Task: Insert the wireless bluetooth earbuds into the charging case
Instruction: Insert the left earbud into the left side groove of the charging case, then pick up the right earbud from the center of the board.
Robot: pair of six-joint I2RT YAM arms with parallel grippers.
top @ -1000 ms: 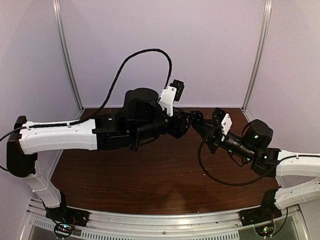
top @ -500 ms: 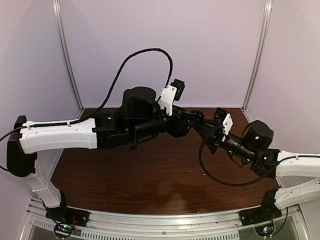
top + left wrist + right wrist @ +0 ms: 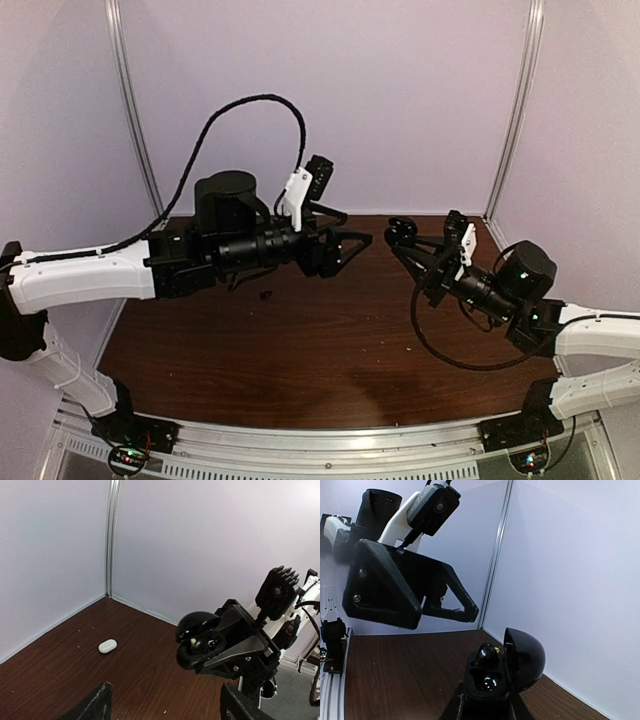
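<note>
My right gripper [image 3: 402, 236] is shut on a glossy black case [image 3: 501, 674] with its hinged lid open, held above the table. One hollow holds a black earbud [image 3: 488, 654]; the other hollow looks empty. The case also shows in the left wrist view [image 3: 201, 639]. My left gripper [image 3: 350, 242] is open and empty, a short way left of the case, its jaws wide apart in its own view [image 3: 167, 710]. A small white oval pebble-shaped case [image 3: 107, 646], closed, lies on the table near the back corner. No white earbuds show.
A small black bit [image 3: 266, 294] lies on the brown table [image 3: 330, 350] below the left arm. White walls and metal corner posts close in the back and sides. Pale crumbs dot the table.
My left arm has drawn back to the left, away from the black case in the right gripper. The right gripper has shifted slightly right with the case. The black bit now shows.
</note>
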